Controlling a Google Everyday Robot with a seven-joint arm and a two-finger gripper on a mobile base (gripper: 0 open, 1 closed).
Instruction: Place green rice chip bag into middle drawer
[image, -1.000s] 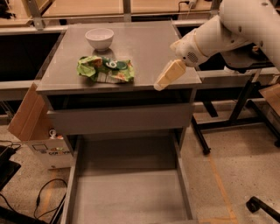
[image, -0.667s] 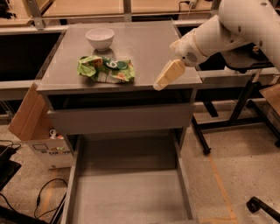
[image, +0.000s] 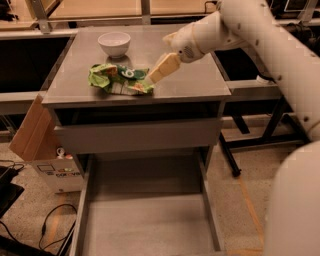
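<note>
One grey cabinet top (image: 197, 82) carries everything that matters, and the gripper (image: 152, 78) hangs low over its middle, reaching in from the white arm (image: 260, 35) that enters from the upper right. Its cream tip sits at the right edge of the green rice chip bag (image: 117, 79), touching it or very nearly so; we cannot tell which. The gripper is open. The bag lies crumpled on the top, stretching away from the tip toward the left of the view. Beyond the gripper, farther back and to the left, a white bowl (image: 114, 43) stands upright, apart from the bag.

Below the gripper, under the top, an upper drawer (image: 137, 136) shows its plain grey front, pulled out slightly. Lower and nearer to us, the middle drawer (image: 145, 225) is drawn far out, its flat floor open to view.

Around the cabinet we see a speckled floor (image: 235, 150). A cardboard flap (image: 27, 132) leans against a white box (image: 57, 172) at the lower left, and dark cables (image: 47, 227) trail on the ground near them. To the right of the gripper and below it, a black frame leg (image: 260, 135) stands on the floor. Wooden benches run along the back.

A second ago the gripper hung near the right edge of the top, well apart from the bag. It has since come across to the bag's edge. The bag, bowl and both drawers lie as they did.
</note>
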